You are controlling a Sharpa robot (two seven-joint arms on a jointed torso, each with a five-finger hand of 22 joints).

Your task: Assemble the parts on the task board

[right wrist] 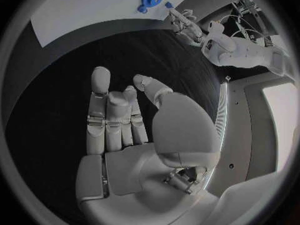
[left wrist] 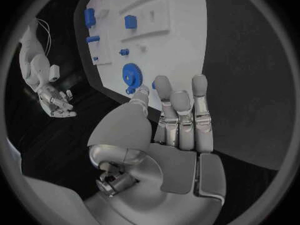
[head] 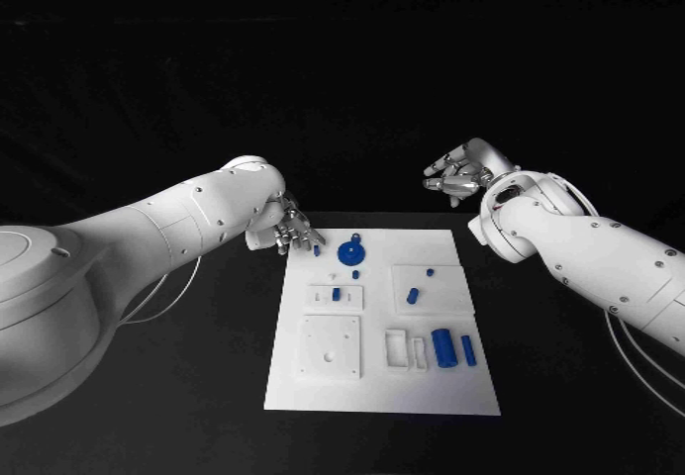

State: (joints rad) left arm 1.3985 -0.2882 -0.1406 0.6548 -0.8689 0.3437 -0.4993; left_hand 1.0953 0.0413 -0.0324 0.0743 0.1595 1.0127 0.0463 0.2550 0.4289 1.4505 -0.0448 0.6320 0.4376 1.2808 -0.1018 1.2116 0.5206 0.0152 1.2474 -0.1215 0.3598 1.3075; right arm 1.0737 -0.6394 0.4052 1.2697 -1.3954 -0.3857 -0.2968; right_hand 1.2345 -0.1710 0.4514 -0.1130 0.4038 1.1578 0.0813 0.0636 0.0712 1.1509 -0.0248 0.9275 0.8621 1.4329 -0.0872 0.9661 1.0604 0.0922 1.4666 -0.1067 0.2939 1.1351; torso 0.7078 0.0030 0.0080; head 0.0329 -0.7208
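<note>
Where the fingers (left wrist: 181, 115) of the left hand (head: 293, 230) run straight and side by side, tips down at the far left corner of the task board (head: 429, 396), hard to tell whether the small blue part (head: 316, 250) at those tips is pinched against the thumb or merely lies under it. Just beside that part, toward the board's middle, the blue gear (head: 352, 252), close to the far edge. Further in, spread over the white plate and well apart from either hand: a blue piece (head: 336, 293) in a small white block, another (head: 413, 294) on the block to its right, and two blue cylinders (head: 444, 346) lying flat side by side near the right edge. On the other side, fingers (right wrist: 109, 120) of the right hand (head: 464, 170) straight and close together, thumb apart, holding nothing; raised beyond the board's far right corner, over bare black table (head: 214, 416), with dark open surface all round the board's edges.
</note>
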